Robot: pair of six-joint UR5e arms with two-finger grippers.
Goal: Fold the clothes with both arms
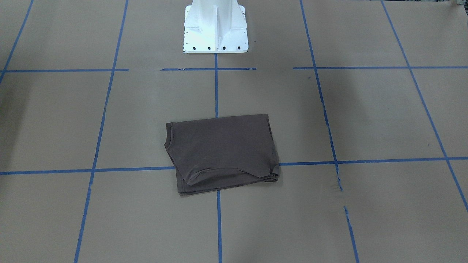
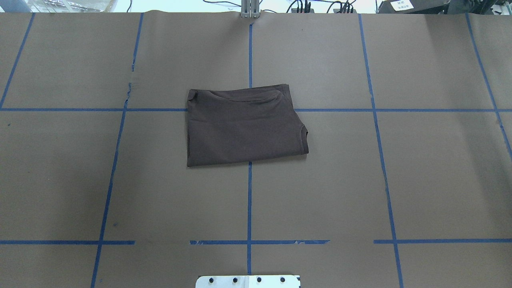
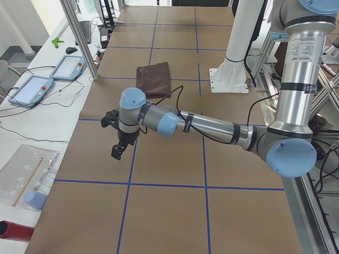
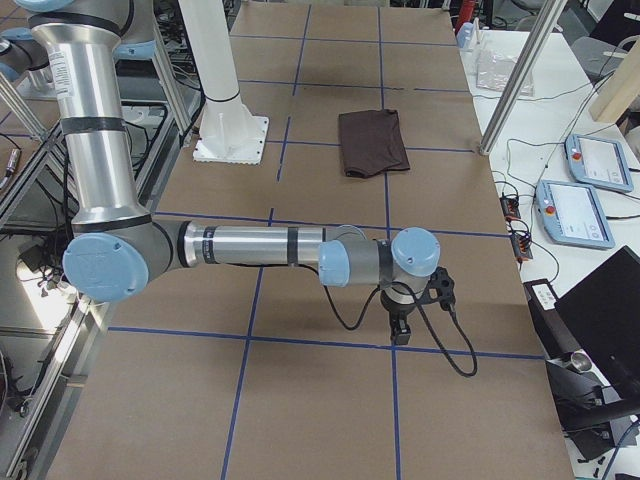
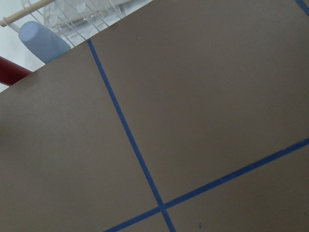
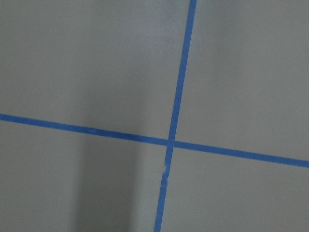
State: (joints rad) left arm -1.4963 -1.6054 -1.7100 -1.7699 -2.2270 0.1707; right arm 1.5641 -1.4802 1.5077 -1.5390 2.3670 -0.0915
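Here, the dark brown T-shirt (image 1: 221, 153) lay folded into a rough rectangle, flat on the paper-covered bench (image 1: 365, 109). It sat straight out in front of the white pedestal (image 1: 215, 29), well apart from it, and covered a crossing of the blue tape lines (image 2: 249, 200). Its top layer ended in a loose, curved fold along the edge farthest from the pedestal. A small curved notch marked the edge on the robot's right.

Neither arm was near the garment. The left arm (image 3: 212, 127) reached out low, far to the pedestal's left, its left claw (image 3: 117, 152) pointing down above bare paper and well apart from the shirt. The right arm (image 4: 260, 245) mirrored it far to the pedestal's right, its right claw (image 4: 400, 330) likewise pointing down over the bench, with the shirt well beyond it.

Both claws showed only in the two side views, so it could not be told whether either was parted or closed. Each wrist camera showed brown paper and a tape crossing.
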